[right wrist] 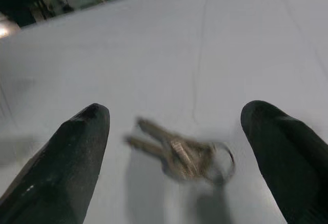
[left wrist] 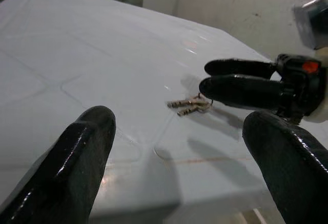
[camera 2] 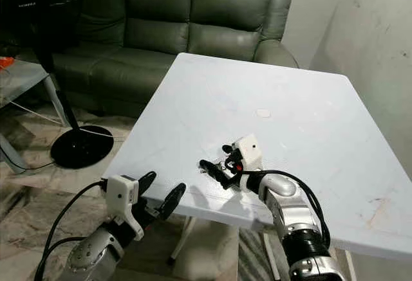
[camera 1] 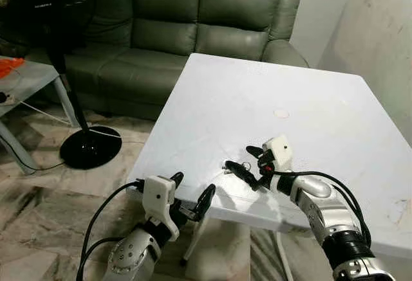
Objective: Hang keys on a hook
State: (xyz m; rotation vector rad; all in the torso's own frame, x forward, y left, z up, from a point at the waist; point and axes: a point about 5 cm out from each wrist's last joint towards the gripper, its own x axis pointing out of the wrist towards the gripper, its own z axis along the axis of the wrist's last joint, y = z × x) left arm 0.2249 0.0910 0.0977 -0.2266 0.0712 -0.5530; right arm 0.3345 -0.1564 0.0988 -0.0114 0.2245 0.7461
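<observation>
A small bunch of metal keys (camera 1: 238, 166) on a ring lies flat on the white table (camera 1: 270, 101), near its front edge. My right gripper (camera 1: 247, 162) is open just above the tabletop, one black finger on either side of the keys and neither touching them. In the right wrist view the keys (right wrist: 184, 155) lie between the spread fingertips (right wrist: 84, 124). My left gripper (camera 1: 191, 192) is open and holds nothing, at the table's front edge to the left of the keys. Its wrist view looks across the tabletop at the keys (left wrist: 190, 105) and the right gripper's fingers (left wrist: 241, 90).
A green leather sofa (camera 1: 187, 30) stands behind the table. A standing fan with a round black base (camera 1: 90, 146) and a low grey side table (camera 1: 29, 78) are on the left, over a marble floor. A pale wall (camera 1: 380, 30) runs along the right.
</observation>
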